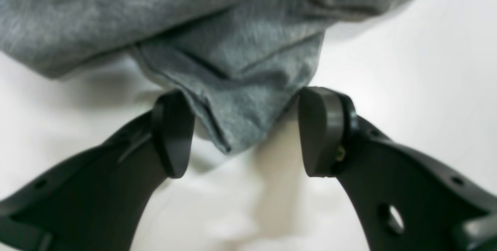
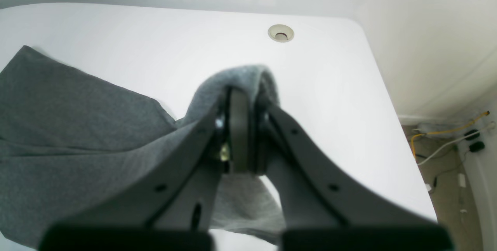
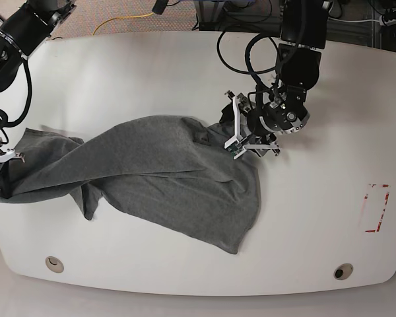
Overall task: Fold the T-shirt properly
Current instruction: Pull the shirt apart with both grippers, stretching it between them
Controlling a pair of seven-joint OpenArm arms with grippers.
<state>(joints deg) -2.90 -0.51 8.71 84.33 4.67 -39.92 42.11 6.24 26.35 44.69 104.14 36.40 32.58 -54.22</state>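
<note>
Looking through the left wrist view, the left gripper (image 1: pixel 244 132) has its jaws wide apart, a hemmed fold of the grey T-shirt (image 1: pixel 217 37) hanging down between them over the white bench (image 1: pixel 419 68); contact with either pad cannot be told.

In the right wrist view, the right gripper (image 2: pixel 242 126) has its jaws together, clamped on a bunched edge of the shirt, which spreads across the frame's left half. A round grommet hole (image 2: pixel 280 33) sits in the bench at upper centre.

In the base view, the shirt lies crumpled across the bench's middle and left. No containers appear.
</note>
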